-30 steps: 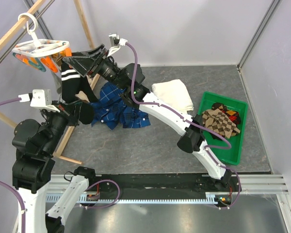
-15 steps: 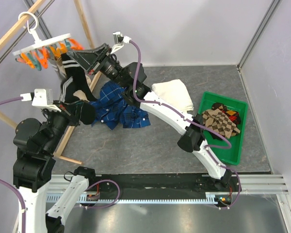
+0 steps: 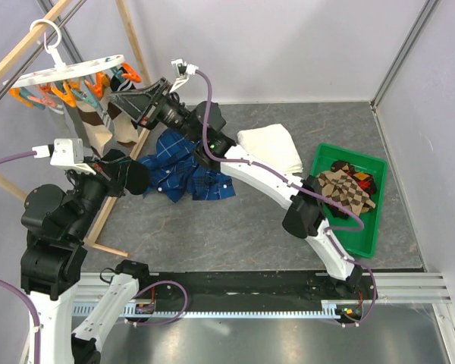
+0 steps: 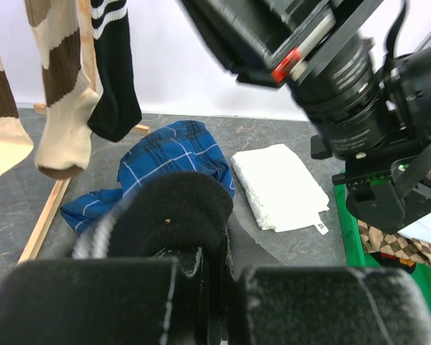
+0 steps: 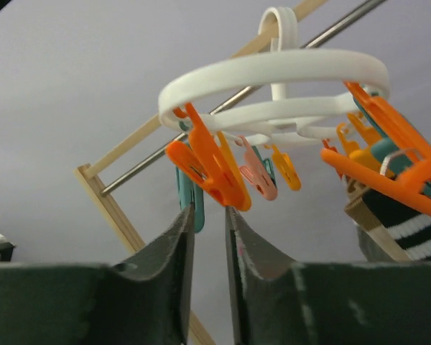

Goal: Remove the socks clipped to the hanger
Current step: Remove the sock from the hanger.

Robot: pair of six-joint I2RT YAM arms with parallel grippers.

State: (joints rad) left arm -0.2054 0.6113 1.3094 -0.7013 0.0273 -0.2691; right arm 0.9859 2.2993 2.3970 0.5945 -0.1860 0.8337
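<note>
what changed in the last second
The hanger swung up from tilted to level. A black sock stayed bunched in the left gripper, still shut. The right gripper, open, stays under an orange clip. The shirt, towel and bin stayed put.

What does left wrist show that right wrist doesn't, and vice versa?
Left wrist only: a balled black sock in the shut jaws of the left gripper, the plaid shirt, white towel, green bin. Right wrist only: the hanger ring, hook and clips, with the right gripper under an orange clip, jaws slightly apart. Both: the hanging white-striped black sock and the wooden rack.
</note>
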